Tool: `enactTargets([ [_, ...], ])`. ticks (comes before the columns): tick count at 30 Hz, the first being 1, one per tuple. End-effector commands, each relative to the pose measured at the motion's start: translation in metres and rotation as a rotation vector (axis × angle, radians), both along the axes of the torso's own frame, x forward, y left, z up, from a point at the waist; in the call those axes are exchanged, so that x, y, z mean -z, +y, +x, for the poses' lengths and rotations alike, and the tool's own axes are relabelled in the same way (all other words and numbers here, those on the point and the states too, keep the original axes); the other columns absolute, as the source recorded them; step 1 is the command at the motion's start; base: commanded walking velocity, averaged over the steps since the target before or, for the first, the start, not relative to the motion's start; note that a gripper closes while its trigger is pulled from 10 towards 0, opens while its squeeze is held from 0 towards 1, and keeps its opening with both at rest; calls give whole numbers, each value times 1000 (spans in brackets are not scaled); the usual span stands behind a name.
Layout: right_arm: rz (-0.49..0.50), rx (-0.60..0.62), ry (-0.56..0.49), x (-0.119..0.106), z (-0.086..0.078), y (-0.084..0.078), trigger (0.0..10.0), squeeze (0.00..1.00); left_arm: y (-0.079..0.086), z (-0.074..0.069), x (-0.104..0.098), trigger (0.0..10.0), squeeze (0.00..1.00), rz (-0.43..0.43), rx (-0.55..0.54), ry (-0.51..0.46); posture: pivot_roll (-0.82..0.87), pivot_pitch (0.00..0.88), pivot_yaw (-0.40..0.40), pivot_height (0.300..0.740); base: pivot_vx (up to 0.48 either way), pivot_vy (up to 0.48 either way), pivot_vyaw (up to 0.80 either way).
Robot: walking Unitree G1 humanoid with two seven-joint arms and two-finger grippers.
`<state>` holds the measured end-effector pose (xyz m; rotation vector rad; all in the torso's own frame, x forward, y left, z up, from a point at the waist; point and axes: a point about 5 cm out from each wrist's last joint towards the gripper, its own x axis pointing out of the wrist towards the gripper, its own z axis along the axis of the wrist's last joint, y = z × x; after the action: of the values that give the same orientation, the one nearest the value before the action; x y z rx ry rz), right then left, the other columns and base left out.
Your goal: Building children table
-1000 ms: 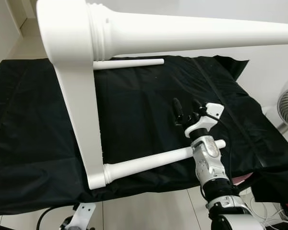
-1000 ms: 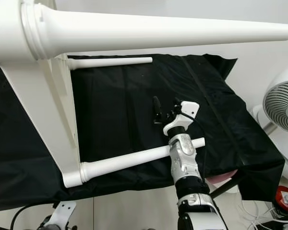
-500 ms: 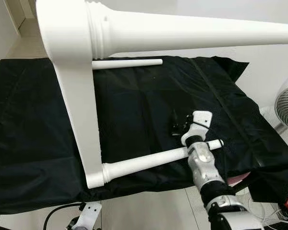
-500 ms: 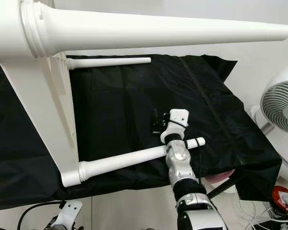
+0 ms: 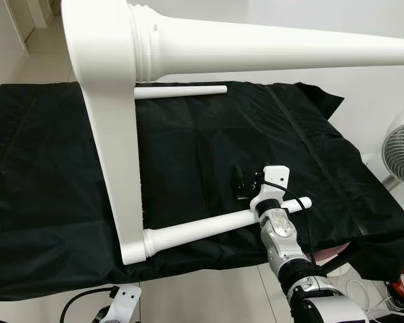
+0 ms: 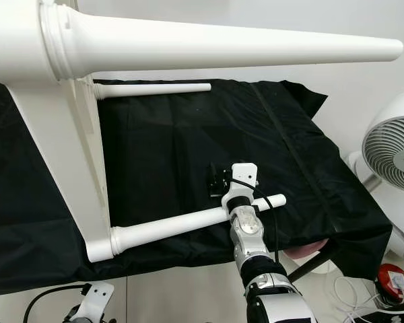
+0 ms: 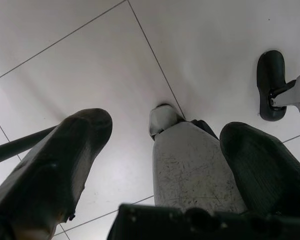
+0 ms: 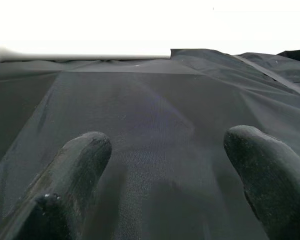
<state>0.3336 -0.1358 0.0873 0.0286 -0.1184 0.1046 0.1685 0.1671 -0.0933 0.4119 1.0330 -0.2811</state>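
We see the white plastic children's table (image 5: 114,134) lying on its side on a bench draped in black cloth (image 5: 47,175). Its flat top stands on edge at the robot's left, and its tapered round legs point toward the robot's right. One leg (image 5: 269,50) crosses the upper part of the head views close to the camera. A second, near leg (image 5: 209,226) lies along the bench's front edge. A third, far leg (image 5: 182,90) lies at the back of the bench.

Our right gripper (image 5: 240,183) hangs low over the cloth, just behind the tip end of the near leg, with the silver forearm (image 5: 277,232) crossing above that leg. In the right wrist view its two black fingers (image 8: 75,165) are spread wide apart with only cloth between them; they hold nothing.

Our left gripper (image 7: 160,150) hangs beside the bench, pointing down at pale floor tiles (image 7: 200,45). Its fingers (image 7: 60,155) are also parted and hold nothing.

A white standing fan (image 6: 394,145) sits on the floor at the robot's right.
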Motion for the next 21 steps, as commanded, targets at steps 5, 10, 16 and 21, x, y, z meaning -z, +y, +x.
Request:
enactTargets([
  [5, 5, -23, 114, 27, -13, 7, 10000, 0, 2, -11, 5, 10000, 0, 31, -17, 31, 37, 0, -58, 740, 0, 0, 0],
  [10, 12, -26, 86, 23, -11, 11, 10000, 0, 2, -13, 5, 10000, 0, 33, -16, 35, 33, 0, -58, 740, 0, 0, 0],
  [16, 27, 13, 54, 16, -7, 4, 10000, 0, 1, -17, 7, 10000, 0, 33, -14, 48, 32, 0, -77, 740, 0, 0, 0],
  [21, 27, 28, 45, 13, -6, 2, 10000, 0, 0, -20, 8, 10000, 0, 33, -13, 54, 31, 0, -86, 740, 0, 0, 0],
])
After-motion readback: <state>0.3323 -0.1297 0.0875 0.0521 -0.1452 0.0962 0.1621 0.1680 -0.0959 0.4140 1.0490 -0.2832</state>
